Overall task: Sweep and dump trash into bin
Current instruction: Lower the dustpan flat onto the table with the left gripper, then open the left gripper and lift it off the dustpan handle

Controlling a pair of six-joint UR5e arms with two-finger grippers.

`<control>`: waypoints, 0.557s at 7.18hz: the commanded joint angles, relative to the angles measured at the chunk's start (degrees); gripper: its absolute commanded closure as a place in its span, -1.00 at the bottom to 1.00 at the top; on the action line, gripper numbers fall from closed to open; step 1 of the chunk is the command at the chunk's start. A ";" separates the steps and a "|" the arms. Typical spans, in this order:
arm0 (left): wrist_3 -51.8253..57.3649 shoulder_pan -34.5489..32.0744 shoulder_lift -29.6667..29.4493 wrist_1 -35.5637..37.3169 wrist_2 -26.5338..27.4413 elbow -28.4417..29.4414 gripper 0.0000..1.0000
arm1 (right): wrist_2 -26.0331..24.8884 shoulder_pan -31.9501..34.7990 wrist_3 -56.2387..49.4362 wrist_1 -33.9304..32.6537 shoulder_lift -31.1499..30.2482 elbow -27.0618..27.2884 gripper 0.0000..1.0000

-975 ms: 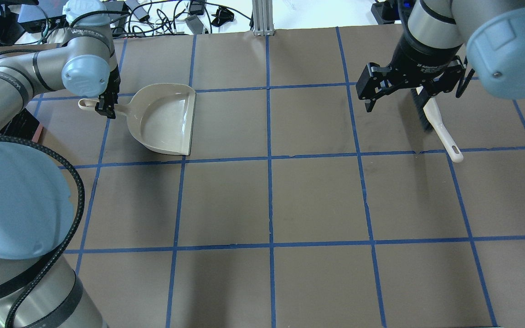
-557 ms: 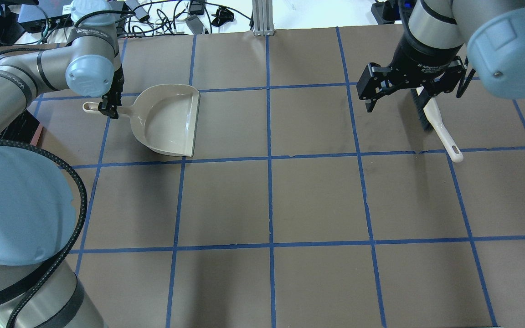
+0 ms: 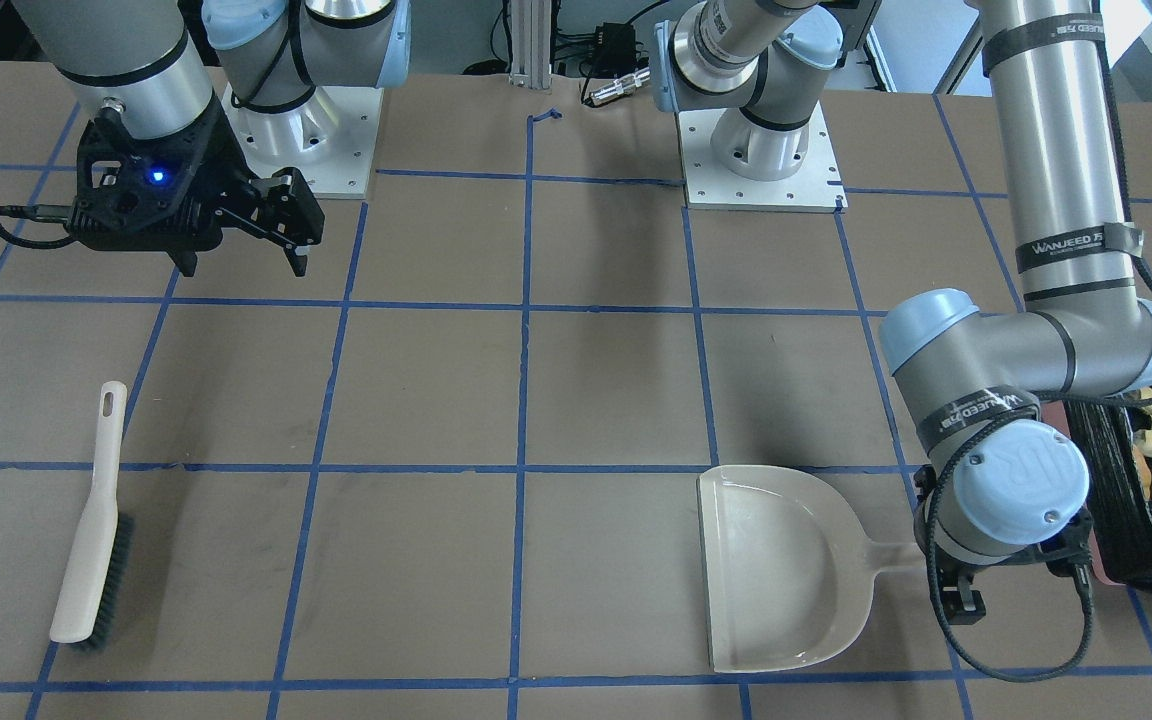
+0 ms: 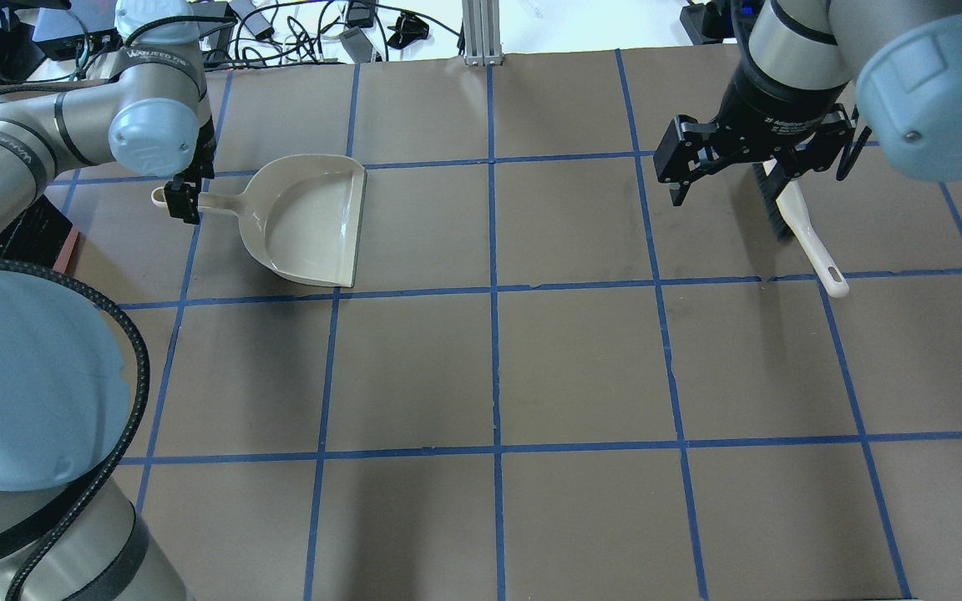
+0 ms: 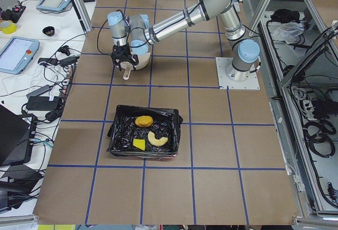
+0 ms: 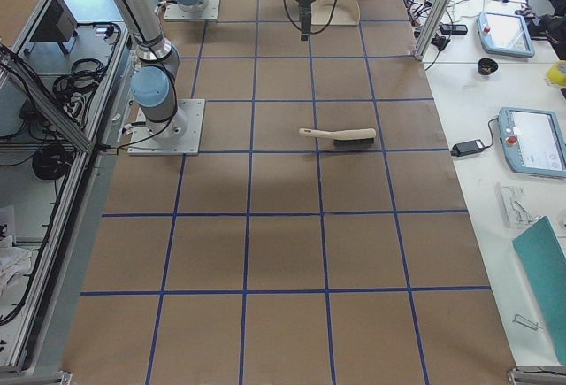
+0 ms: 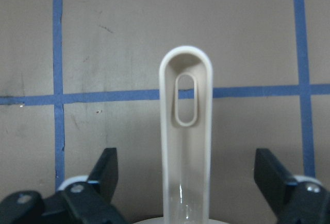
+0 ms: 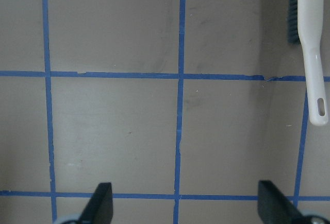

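The bin [image 5: 119, 135], a pink tub lined with a black bag, holds the trash: a golden-brown lump [image 5: 143, 120], a tan croissant-like piece [image 5: 157, 139] and a yellow scrap [image 5: 139, 144]. The bin [image 3: 1101, 470] also shows at the front view's right edge. The beige dustpan [image 4: 306, 221] lies flat and empty on the table. My left gripper [image 4: 180, 200] is open, its jaws wide apart on either side of the dustpan handle [image 7: 185, 131] without touching it. My right gripper [image 4: 761, 175] is open and empty, above the table next to the brush [image 4: 807, 234].
The brush [image 3: 91, 530] lies flat, with its handle toward the robot. The table is brown with a blue tape grid. Cables and devices lie beyond the far edge [image 4: 297, 33]. The bin's black corner [image 4: 30, 238] sits under my left arm.
The dustpan shifted slightly right, then stayed put. My left gripper opened and rose slightly. The right arm has not moved.
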 commanded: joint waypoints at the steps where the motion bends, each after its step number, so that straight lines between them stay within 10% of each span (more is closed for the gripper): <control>1: -0.26 1.40 0.19 0.20 1.63 4.00 -1.00 | 0.05 0.08 0.09 -0.63 -0.01 -0.08 -1.00; 4: -0.61 1.50 3.33 3.35 1.90 6.30 -1.00 | -0.12 0.08 0.09 -0.99 0.08 0.00 -1.00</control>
